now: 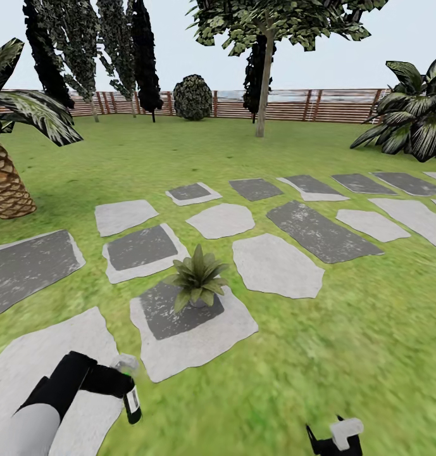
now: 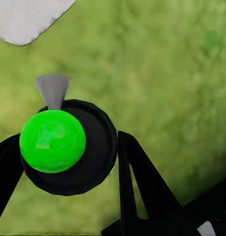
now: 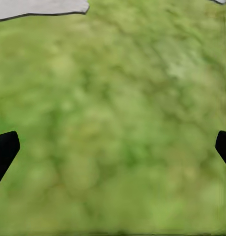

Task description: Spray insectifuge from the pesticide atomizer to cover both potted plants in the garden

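From the head view, I have the left gripper (image 1: 119,380) clenched on the pesticide atomizer (image 1: 130,392), which hangs low at the left over the edge of a pale stepping slab (image 1: 47,354), bottle body pointing down. One potted plant (image 1: 197,278) stands on a dark-centred slab (image 1: 192,326) just ahead and to the right of the atomizer; I see only this one rosette here. A palm (image 1: 9,171) stands at the far left, and the wooden fence (image 1: 293,104) closes the lawn (image 1: 344,354) behind. The right gripper (image 1: 336,440) sits at the lower edge, over grass. In the left wrist view, the atomizer (image 2: 68,147) appears end-on as a dark round body with a bright green disc, held between the black fingers (image 2: 137,182), with a grey tapered part beside it. In the right wrist view, the two fingertips (image 3: 4,150) stand wide apart at the frame's edges, released, with nothing but lawn between them. To do this step well, I judge the nozzle should be raised and turned toward the rosette before triggering, then swept across every leaf. A pale label shows on the bottle, but no writing is legible.
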### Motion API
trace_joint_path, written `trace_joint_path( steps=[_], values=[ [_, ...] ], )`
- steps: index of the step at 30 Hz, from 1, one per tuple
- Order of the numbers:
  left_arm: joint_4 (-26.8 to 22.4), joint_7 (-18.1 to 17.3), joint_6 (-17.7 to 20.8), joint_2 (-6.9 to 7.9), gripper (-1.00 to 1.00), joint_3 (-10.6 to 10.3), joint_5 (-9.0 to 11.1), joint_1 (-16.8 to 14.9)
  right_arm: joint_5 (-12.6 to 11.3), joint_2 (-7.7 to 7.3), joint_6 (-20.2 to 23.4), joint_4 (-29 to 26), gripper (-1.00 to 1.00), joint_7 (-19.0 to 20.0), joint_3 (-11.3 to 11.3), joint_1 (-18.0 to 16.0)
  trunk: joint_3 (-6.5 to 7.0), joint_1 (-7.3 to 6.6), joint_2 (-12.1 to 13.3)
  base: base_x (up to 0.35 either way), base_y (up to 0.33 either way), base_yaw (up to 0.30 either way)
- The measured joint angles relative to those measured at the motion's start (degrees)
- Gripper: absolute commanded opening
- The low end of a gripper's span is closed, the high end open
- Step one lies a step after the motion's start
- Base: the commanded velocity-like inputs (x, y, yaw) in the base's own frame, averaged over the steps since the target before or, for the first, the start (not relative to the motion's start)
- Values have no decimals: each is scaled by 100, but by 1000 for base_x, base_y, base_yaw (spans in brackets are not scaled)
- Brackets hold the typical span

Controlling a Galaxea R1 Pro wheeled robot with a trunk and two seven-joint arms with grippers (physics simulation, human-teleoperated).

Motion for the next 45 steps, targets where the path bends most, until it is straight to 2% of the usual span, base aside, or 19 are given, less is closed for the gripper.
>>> trace_joint_path(
  steps=[1,2,6,8,10,14,21,25,28,30,32,33,35,36,38,41,45],
  values=[
    [-81,1,231,-6,-100,-35,-9,-41,-57,2,-8,8,100,-13,0,9,0,0,0,0,0,0],
    [-183,3,670,-10,-100,-207,-51,-141,-172,4,-15,13,100,-28,-3,21,0,0,0,0,0,0],
    [-254,16,1825,-12,-100,-912,-309,-384,-433,7,-20,20,100,-33,0,29,0,0,0,0,0,0],
    [-265,5,2251,-26,-100,-1220,-370,-500,-486,19,-21,21,100,-37,1,30,0,0,0,0,0,0],
    [-269,-4,2412,-44,-100,-1382,-398,-591,-505,26,-21,22,100,-39,1,30,0,0,0,0,0,0],
    [-269,-10,2535,-90,-100,-1505,-415,-796,-510,65,-15,60,100,-40,4,36,0,0,0,5,0,0],
    [-191,-14,2564,-163,-100,-1527,-429,-1080,-508,104,-11,141,100,-37,1,36,0,-3,0,224,112,-178],
    [-156,-65,2565,-211,-100,-1530,-664,-1210,-508,109,-11,143,100,-36,1,37,0,-3,0,287,167,-291],
    [105,-280,2571,-234,-100,-1533,-902,-1505,-508,109,-11,143,100,-33,0,39,0,-2,0,178,119,-255],
    [584,-725,2572,-247,-100,-1534,-1248,-1838,-508,111,-12,144,100,-32,0,37,0,-1,0,46,29,-87],
    [809,-1115,2562,-251,-100,-1533,-1618,-2073,-508,111,-12,145,100,-35,1,35,0,0,0,17,11,-33],
    [887,-1413,2557,-260,-100,-1530,-1929,-2198,-508,111,-12,145,100,-36,1,34,0,0,0,8,5,-14],
    [905,-1771,2549,-297,-100,-1529,-2388,-2282,-508,111,-12,145,100,-39,1,35,0,0,0,4,2,-7],
    [906,-1954,2545,-345,-100,-1527,-2728,-2302,-509,110,-12,145,100,-38,0,33,0,0,0,2,1,-3],
    [905,-2123,2545,-447,-100,-1519,-3244,-2317,-508,111,-12,145,100,-36,1,34,0,0,0,0,0,-1],
    [894,-2198,2547,-531,-100,-1513,-3584,-2342,-501,111,-12,151,100,-26,6,36,0,-1,0,111,58,0],
    [867,-2269,2553,-563,-100,-1505,-3642,-2397,-498,111,-11,147,100,-19,9,37,0,-3,0,258,152,0]
  ],
)
